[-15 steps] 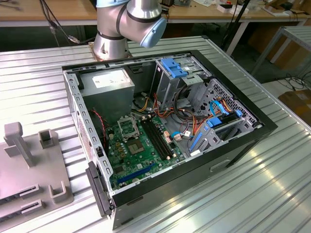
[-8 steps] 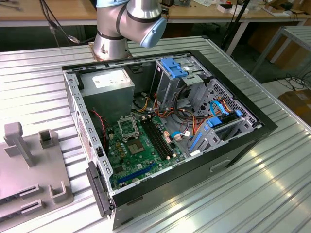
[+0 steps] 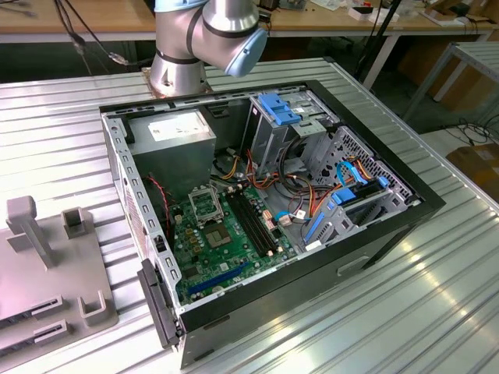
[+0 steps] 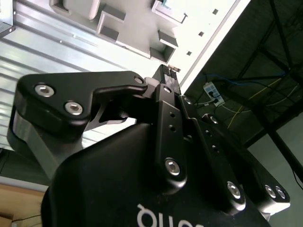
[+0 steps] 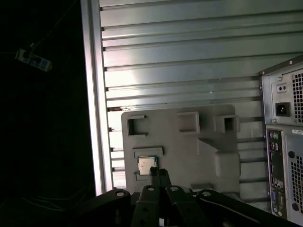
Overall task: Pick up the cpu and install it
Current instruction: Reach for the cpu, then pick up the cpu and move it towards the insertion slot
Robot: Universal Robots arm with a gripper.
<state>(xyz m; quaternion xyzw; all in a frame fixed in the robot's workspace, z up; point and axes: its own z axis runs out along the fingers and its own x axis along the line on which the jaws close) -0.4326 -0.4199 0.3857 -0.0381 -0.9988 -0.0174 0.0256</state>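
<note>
The cpu (image 5: 146,165), a small square chip with a silver top, lies flat in a recess of the grey fixture plate (image 5: 189,146). In the first wrist view my gripper (image 5: 158,174) hovers well above the plate, its tips just beside the chip. The two black fingers stand together with nothing between them, as the gripper (image 4: 168,71) also looks in the second wrist view. The open computer case (image 3: 265,210) lies on its side with the green motherboard (image 3: 226,245) and its silver socket frame (image 3: 204,204) exposed.
The case and the fixture plate (image 3: 47,265) rest on a ribbed metal table (image 3: 437,296). Upright grey holders (image 3: 27,230) rise from the plate. Cables, a power supply (image 3: 175,136) and blue drive brackets (image 3: 277,109) crowd the case. The table edge (image 5: 92,94) runs beside the plate.
</note>
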